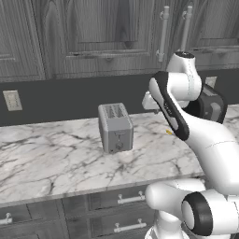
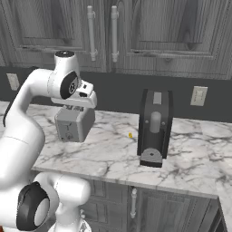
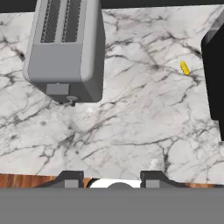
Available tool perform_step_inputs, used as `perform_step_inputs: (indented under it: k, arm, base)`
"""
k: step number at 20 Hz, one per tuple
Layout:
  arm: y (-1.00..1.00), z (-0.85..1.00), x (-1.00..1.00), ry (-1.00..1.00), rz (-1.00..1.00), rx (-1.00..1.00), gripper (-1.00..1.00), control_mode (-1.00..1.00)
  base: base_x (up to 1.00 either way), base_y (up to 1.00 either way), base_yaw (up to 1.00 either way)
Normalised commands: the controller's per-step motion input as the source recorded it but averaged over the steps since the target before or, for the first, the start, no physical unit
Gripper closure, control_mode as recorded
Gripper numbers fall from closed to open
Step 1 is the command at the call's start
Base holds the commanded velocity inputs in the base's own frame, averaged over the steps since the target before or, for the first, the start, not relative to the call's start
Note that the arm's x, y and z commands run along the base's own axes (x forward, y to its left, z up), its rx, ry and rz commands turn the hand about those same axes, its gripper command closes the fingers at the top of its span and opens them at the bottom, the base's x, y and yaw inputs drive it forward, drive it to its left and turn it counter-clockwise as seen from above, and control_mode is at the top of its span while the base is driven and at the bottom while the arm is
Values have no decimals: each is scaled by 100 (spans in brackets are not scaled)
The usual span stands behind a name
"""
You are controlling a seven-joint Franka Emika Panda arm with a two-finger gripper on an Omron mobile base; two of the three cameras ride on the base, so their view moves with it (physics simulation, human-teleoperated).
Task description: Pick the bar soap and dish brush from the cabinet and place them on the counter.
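The cabinet [image 1: 93,37] [image 2: 149,27] hangs above the counter with its panelled doors shut, so the bar soap and the dish brush are hidden. My gripper [image 3: 111,180] [image 2: 73,108] hovers over the white marble counter [image 1: 46,158] [image 2: 104,149] [image 3: 131,122], just in front of the toaster. It points down at the marble, well below the cabinet doors. Its two dark fingertips [image 3: 70,177] stand apart with nothing between them, so it is open.
A grey toaster [image 1: 115,127] [image 2: 74,124] [image 3: 65,43] stands mid-counter. To its right is a black coffee machine [image 2: 155,127] [image 3: 214,65], with a tiny yellow speck [image 3: 184,68] [image 2: 130,135] between the two. Long silver door handles [image 2: 92,31] [image 1: 163,32] hang above. Wall outlets [image 1: 12,100] [image 2: 198,95] sit on the backsplash.
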Motion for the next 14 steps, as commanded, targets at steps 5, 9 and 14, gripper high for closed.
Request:
perform_step_inputs:
  k: [5,9,14]
  arm:
    - [0,9,-5,-7,0,0,-100,-100]
    - [0,27,-12,-17,0,0,-100,-100]
    - [-5,32,-17,-19,0,0,-100,-100]
  base:
    - [0,0,0]
    - [0,0,0]
    - [0,0,0]
